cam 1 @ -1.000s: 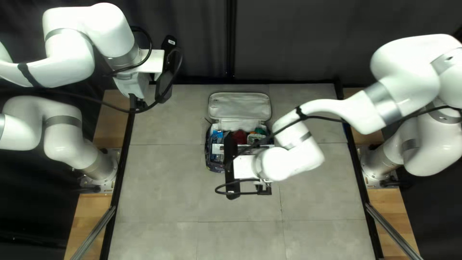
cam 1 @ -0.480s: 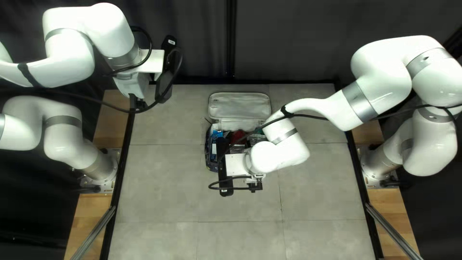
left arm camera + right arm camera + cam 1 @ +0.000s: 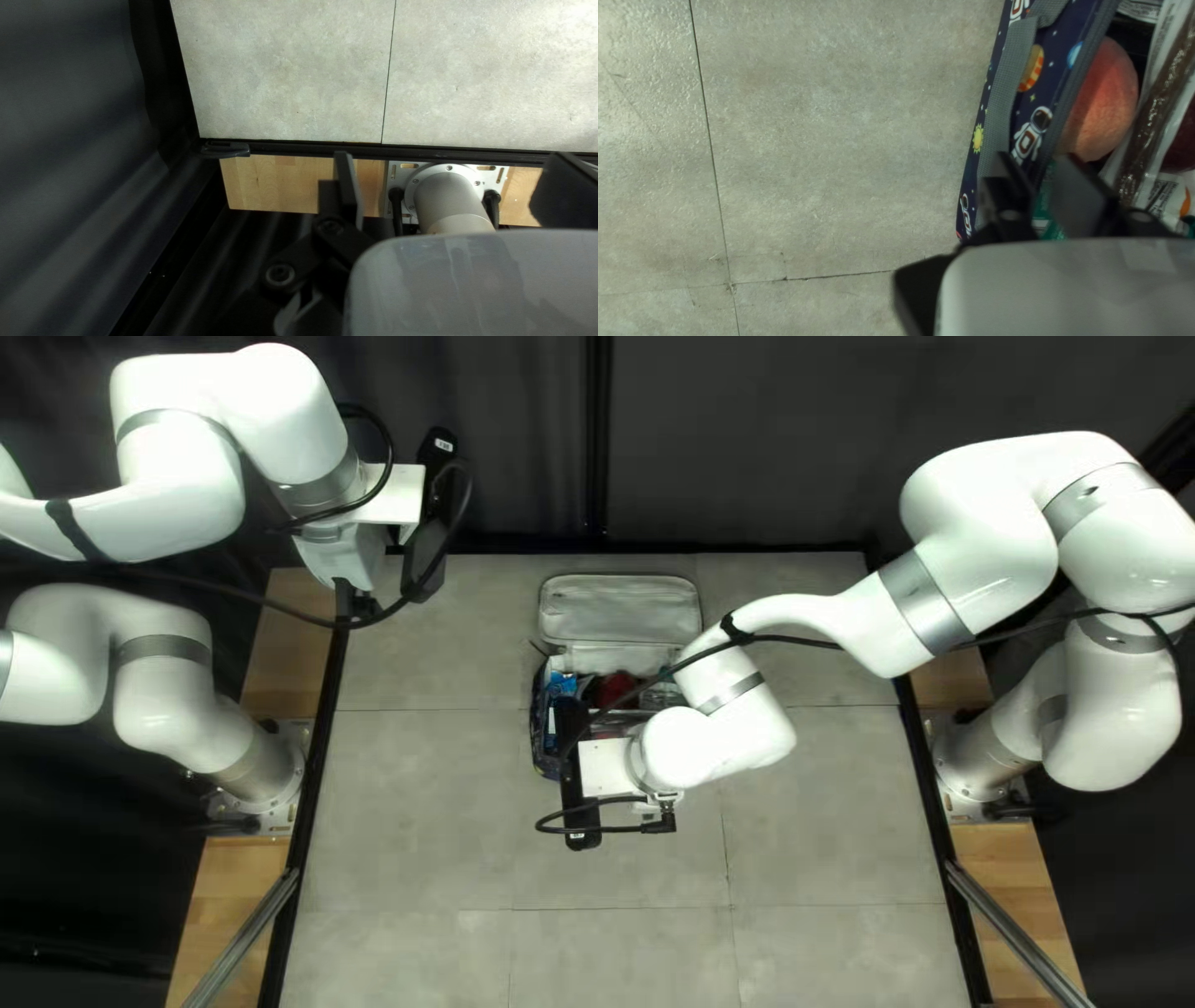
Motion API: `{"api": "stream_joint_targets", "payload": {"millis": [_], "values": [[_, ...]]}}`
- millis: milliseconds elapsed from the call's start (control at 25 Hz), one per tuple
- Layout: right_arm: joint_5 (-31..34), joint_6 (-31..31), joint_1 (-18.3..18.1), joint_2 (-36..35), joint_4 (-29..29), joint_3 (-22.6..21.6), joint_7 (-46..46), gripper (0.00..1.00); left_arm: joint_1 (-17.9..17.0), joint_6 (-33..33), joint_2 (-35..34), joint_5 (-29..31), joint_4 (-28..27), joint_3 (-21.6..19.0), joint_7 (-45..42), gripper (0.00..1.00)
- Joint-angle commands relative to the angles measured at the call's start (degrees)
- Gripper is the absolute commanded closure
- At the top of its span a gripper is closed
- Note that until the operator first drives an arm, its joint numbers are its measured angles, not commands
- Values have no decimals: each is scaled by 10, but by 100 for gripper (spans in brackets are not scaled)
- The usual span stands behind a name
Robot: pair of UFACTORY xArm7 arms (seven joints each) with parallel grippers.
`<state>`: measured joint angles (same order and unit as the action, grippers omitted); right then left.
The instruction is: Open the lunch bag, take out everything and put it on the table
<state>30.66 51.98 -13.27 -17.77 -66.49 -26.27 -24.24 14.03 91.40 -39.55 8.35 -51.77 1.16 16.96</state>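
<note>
Two arms, one at work. Right gripper (image 3: 1036, 172): jaws narrow, over the lunch bag (image 3: 1029, 88) wall at its rim. Peach (image 3: 1104, 102) sits just ahead, on the inner jaw's side. Wrapped stick (image 3: 1155, 102) lies beyond it, long axis along the jaws. Judgement: the wall blocks a direct reach. Left gripper (image 3: 451, 161): wide open, empty, well apart.

Navy space-print lunch bag (image 3: 607, 658), lid open, peach (image 3: 1101, 102) and snacks (image 3: 1157, 93) inside, on table (image 3: 420, 803)
</note>
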Motion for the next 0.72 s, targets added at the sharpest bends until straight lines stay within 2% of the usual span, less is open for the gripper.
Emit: {"api": "stream_joint_targets", "payload": {"millis": [40,400,480,720], "values": [[2,11,5,6,-4,-3,0,0,0,0,0,0,0,0,0,0],[12,-45,-8,-7,39,12,-28,0,0,0,0,0,0,0,0,0],[12,-38,-4,-11,31,11,-28,100,0,0,0,0,0,0,0,0],[14,-30,0,-13,24,10,-28,100,0,0,0,0,0,0,0,0]]}}
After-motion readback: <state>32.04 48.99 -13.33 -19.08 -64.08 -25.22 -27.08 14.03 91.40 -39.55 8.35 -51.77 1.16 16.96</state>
